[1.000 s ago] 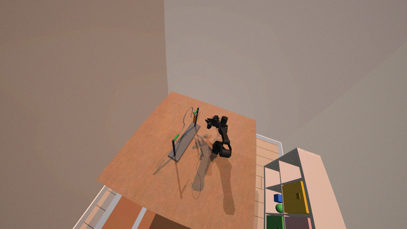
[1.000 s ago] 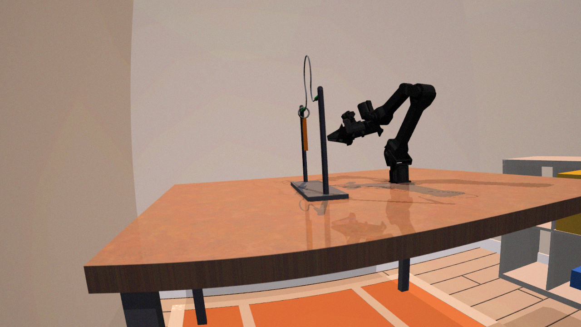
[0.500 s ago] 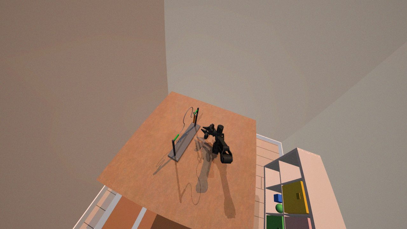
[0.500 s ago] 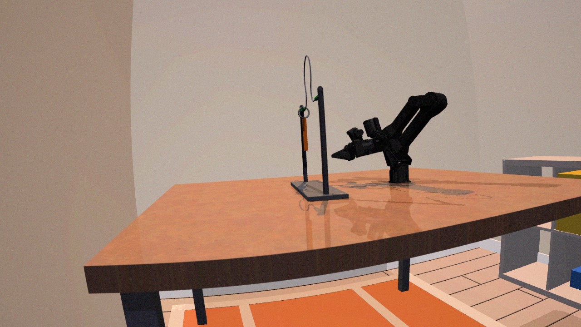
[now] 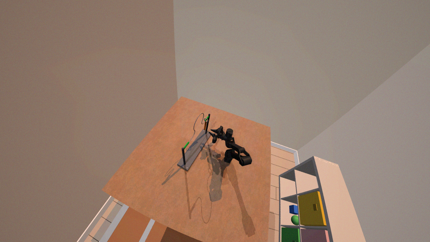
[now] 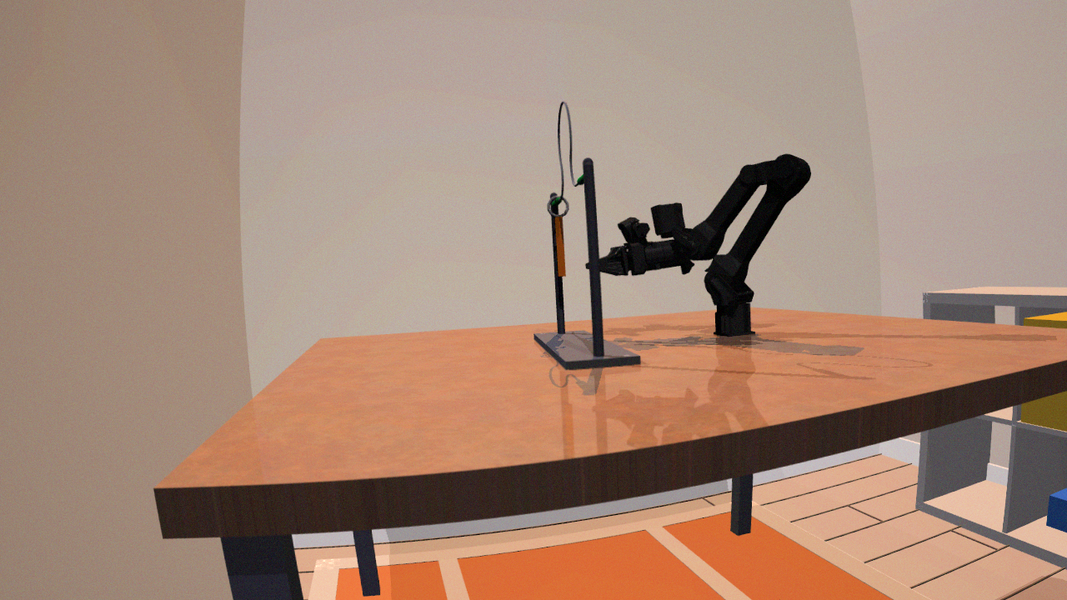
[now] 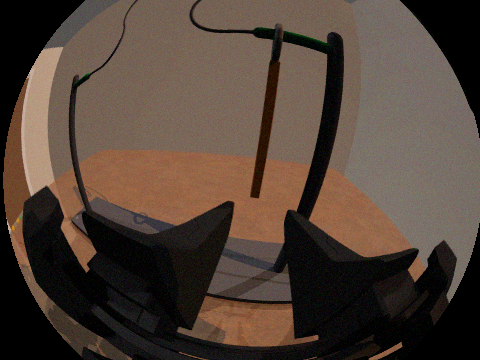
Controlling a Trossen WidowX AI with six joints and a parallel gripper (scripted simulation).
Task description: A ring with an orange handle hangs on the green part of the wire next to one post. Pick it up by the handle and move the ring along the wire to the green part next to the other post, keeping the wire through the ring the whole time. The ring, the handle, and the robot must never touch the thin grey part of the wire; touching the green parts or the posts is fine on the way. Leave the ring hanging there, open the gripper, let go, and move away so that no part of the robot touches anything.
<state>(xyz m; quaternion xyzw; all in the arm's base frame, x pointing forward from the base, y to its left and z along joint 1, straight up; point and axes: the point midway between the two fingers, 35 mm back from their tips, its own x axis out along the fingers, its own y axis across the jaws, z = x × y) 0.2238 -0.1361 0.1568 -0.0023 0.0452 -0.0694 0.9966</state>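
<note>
The black parallel-jaw gripper point(image 5: 210, 132) point(image 6: 590, 265) point(image 7: 258, 207) is partly open with nothing between its fingers, which rise from the lower left and lower right of the wrist view. Above the gap, near the middle of that frame, hangs the flat orange bar-shaped handle point(image 5: 205, 125) point(image 6: 561, 247) point(image 7: 265, 130), apart from both fingertips. At its top, the small round grey ring point(image 5: 204, 120) point(image 6: 548, 211) point(image 7: 277, 44) hangs around the green sleeve of the wire, in the upper centre-right of the wrist view. That sleeve meets a dark upright post point(image 5: 207, 123) point(image 6: 560, 306) point(image 7: 334, 95) just right of the ring. The thin grey wire point(image 5: 194, 123) point(image 6: 559, 142) point(image 7: 218, 31) runs off past the top edge and reappears toward the upper left, joining the green end at the other dark post point(image 5: 183, 156) point(image 6: 593, 261) point(image 7: 73, 130). Both posts stand on a flat grey rectangular base point(image 5: 192, 152) point(image 6: 589, 357) point(image 7: 250, 284) on the brown tabletop point(image 5: 144, 168) point(image 6: 388, 402) point(image 7: 200, 172).
</note>
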